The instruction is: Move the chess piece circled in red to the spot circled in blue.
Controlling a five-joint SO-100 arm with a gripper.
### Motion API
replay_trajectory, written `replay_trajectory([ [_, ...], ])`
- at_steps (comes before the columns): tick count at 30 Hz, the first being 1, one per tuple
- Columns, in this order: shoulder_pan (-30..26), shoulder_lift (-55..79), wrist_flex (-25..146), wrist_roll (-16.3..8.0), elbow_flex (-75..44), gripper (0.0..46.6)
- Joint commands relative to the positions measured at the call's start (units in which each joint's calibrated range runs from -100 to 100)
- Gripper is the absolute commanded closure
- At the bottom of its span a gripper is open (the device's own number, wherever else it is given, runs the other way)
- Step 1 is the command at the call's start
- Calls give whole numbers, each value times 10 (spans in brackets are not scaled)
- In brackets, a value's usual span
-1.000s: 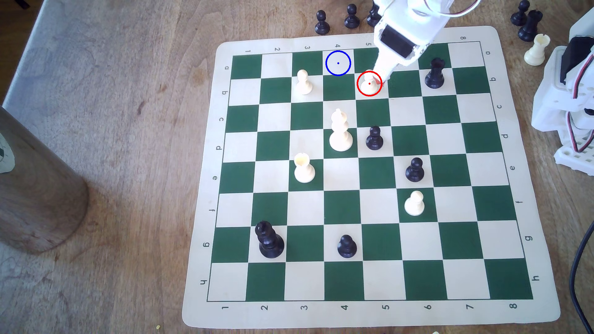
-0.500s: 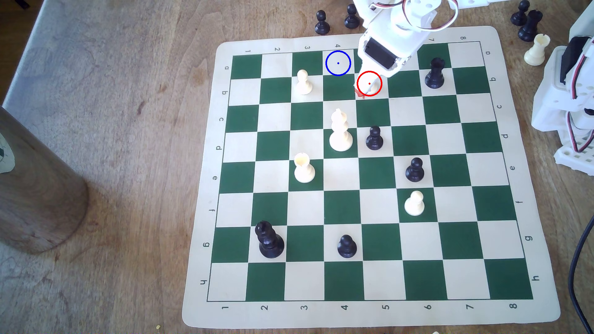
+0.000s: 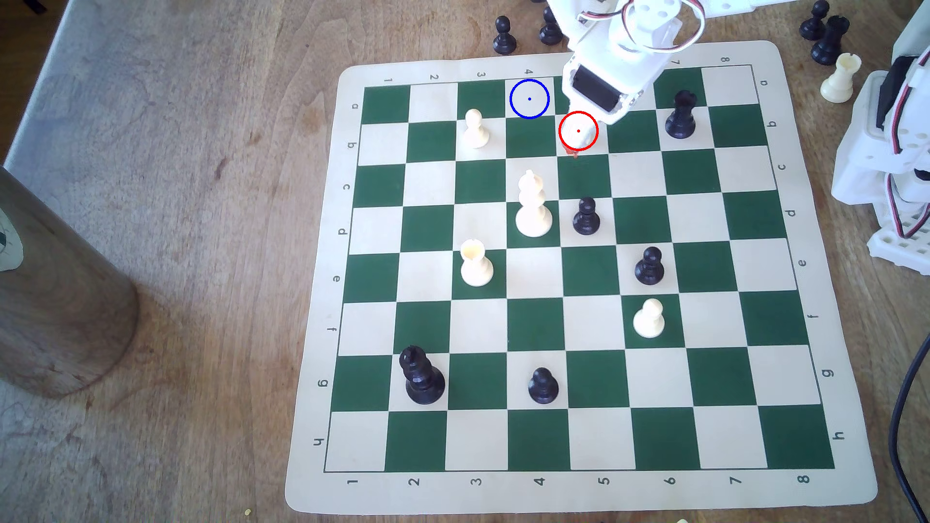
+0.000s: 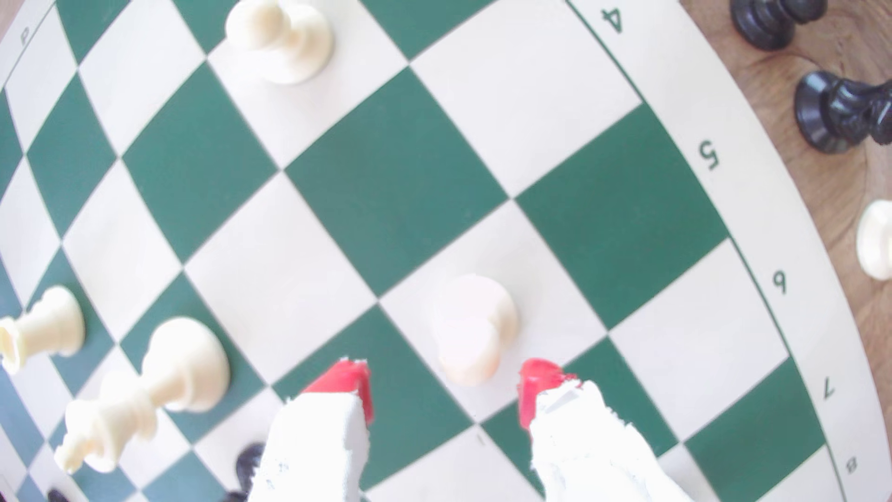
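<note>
The chess piece circled in red, a small cream pawn, stands upright on its cream square. My gripper is open, with its red-tipped fingers on either side of the pawn's head and apart from it. In the exterior view my gripper covers the red-ringed square and hides most of the pawn. The spot circled in blue is the bare cream square one column to the exterior view's left and one row farther back. It also appears as the bare cream square by the printed 4.
A white pawn stands two squares to the exterior view's left of the red ring. A tall cream bishop, a black pawn and a black rook are nearby. Black pawns stand off the board behind the blue ring.
My gripper has swung toward the exterior view's left and reached down over the red-ringed square, its red tip now at the ring's near edge. The pawn has stayed on its square.
</note>
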Motion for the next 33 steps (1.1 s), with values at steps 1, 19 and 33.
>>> replay_trajectory([
  [1, 9, -1, -19, 0, -17, 299],
  [19, 2, 12, -60, -5, -1, 395],
  [33, 3, -48, -5, -7, -39, 464],
])
